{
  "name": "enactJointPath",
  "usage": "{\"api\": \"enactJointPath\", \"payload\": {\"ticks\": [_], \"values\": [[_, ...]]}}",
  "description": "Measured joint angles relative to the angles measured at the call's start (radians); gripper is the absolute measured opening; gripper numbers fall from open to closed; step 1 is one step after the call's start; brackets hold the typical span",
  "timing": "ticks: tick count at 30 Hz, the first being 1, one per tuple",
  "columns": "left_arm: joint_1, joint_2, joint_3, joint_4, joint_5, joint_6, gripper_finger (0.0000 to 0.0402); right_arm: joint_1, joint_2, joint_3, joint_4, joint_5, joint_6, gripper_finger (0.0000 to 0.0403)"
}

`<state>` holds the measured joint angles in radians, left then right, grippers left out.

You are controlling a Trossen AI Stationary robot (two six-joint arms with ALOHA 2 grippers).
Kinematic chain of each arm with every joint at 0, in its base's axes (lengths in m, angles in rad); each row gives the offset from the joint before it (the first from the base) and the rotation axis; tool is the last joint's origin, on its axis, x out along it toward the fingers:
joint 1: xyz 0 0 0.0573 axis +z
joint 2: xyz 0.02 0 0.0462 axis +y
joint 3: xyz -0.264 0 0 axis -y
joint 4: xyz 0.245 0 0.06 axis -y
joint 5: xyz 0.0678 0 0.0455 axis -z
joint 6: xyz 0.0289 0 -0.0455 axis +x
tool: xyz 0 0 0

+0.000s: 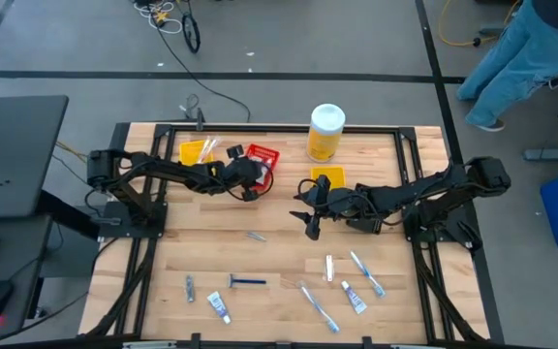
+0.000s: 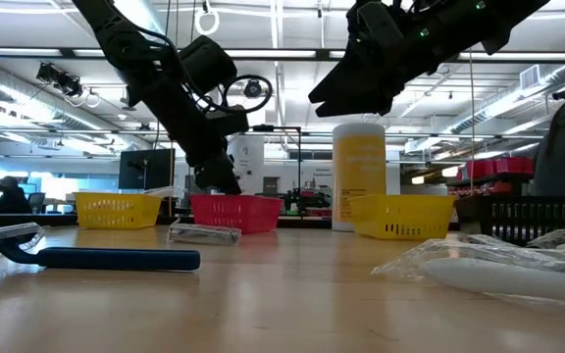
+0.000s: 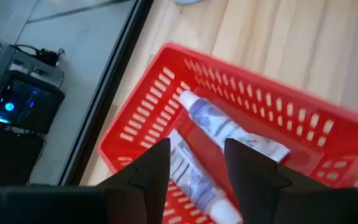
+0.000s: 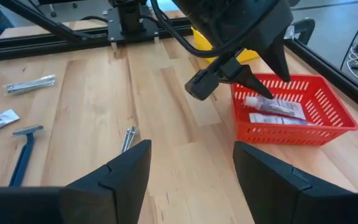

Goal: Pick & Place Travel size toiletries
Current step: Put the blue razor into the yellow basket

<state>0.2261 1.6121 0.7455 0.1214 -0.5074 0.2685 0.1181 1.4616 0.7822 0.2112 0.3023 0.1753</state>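
Two toothpaste tubes [image 3: 229, 134] lie inside the red basket [image 3: 328, 127], directly beneath my left gripper [image 3: 194, 171]; its fingers stand apart and hold nothing, hovering just over the basket's near rim. My right gripper [image 1: 310, 221] hangs above bare wood, on the yellow-bottle side of the red basket and nearer the front edge, its fingers spread wide and empty. One yellow basket [image 1: 199, 151] sits on the red basket's far side from the bottle, another yellow basket [image 1: 328, 178] between the red one and my right arm. One yellow bottle [image 1: 325, 132] stands behind it. Near the front edge, well apart from the red basket, lie one blue razor [image 1: 247, 281], several more tubes and toothbrushes [image 1: 318, 306].
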Motion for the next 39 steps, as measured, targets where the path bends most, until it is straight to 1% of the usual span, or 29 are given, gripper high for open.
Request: {"api": "enactJointPath", "payload": {"ticks": [4,7,11,13,19,24,26,30,33,39], "values": [[-0.033,-0.025,0.002,-0.009,-0.02,0.0,0.017,0.0,0.0,0.0,-0.005,0.0,0.0,0.0243],[-0.062,-0.063,0.018,-0.046,-0.018,-0.044,0.0171,0.0,0.0,0.0,-0.01,-0.02,0.004,0.0242],[-0.12,-0.143,0.043,-0.086,0.015,-0.116,0.0171,0.0,0.0,0.0,-0.041,-0.072,0.026,0.0235],[-0.152,-0.187,0.043,-0.091,0.032,-0.152,0.0171,0.001,0.0,0.0,-0.057,-0.079,0.025,0.0234],[-0.267,-0.299,0.035,-0.126,0.138,-0.302,0.0171,0.012,0.0,0.0,-0.081,-0.079,0.007,0.0251],[-0.388,-0.361,0.034,-0.136,0.193,-0.325,0.0171,0.026,0.0,0.0,-0.055,-0.084,-0.034,0.0263],[-0.434,-0.388,0.034,-0.13,0.197,-0.338,0.0171,0.03,0.0,0.0,-0.034,-0.127,-0.035,0.0262],[-0.518,-0.445,0.034,-0.13,0.213,-0.362,0.017,0.042,0.0,0.0,0.03,-0.267,-0.034,0.0247],[-0.57,-0.471,0.034,-0.13,0.213,-0.369,0.0158,0.055,0.0,0.0,0.062,-0.333,-0.034,0.0229],[-0.621,-0.473,0.034,-0.132,0.211,-0.388,0.0113,0.09,0.0,0.0,0.061,-0.339,-0.034,0.0184]]}}
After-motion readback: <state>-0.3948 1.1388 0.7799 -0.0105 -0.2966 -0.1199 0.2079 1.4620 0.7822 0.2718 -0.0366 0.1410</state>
